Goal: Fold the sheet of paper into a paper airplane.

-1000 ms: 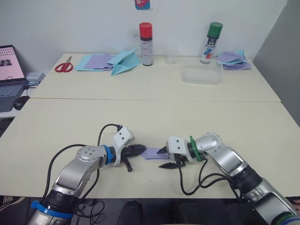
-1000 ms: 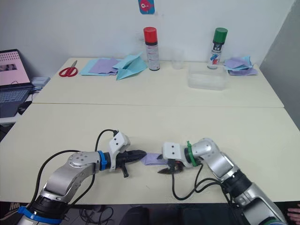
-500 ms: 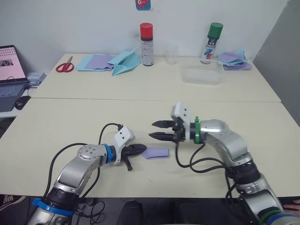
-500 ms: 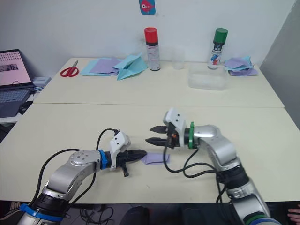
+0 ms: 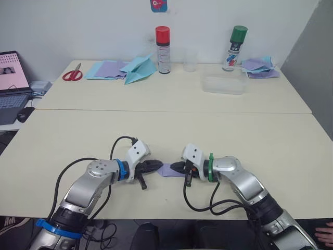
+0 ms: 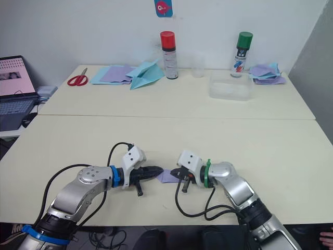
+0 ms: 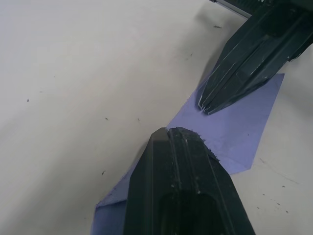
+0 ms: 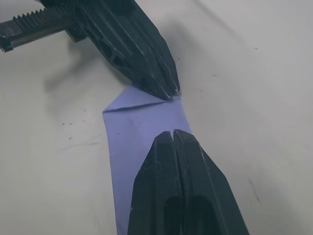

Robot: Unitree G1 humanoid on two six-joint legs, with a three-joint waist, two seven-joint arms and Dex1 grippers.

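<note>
The sheet of paper (image 5: 167,170) is a small lavender folded strip lying flat on the table's near half, between my two grippers. My left gripper (image 5: 159,166) is shut, its tips resting on the strip's left end. My right gripper (image 5: 175,167) is shut too, its tips set on the right end and pointing at the left gripper. In the left wrist view the paper (image 7: 244,125) spreads under both black finger pairs. In the right wrist view the paper (image 8: 131,134) shows a diagonal crease near the left gripper's tips. Whether either gripper pinches the paper cannot be seen.
At the back stand a red spray can (image 5: 162,49), a green spray can (image 5: 235,48), a clear cup (image 5: 189,61) and a clear container (image 5: 223,83). A light blue paper airplane (image 5: 138,70), flat sheets (image 5: 106,69), scissors (image 5: 72,73) and crumpled sheets (image 5: 257,66) lie there. A laptop (image 5: 10,78) sits far left.
My right gripper, open and lifted above the table half a second ago, has come back down and shut with its tips on the paper's right end. The left gripper has stayed put.
</note>
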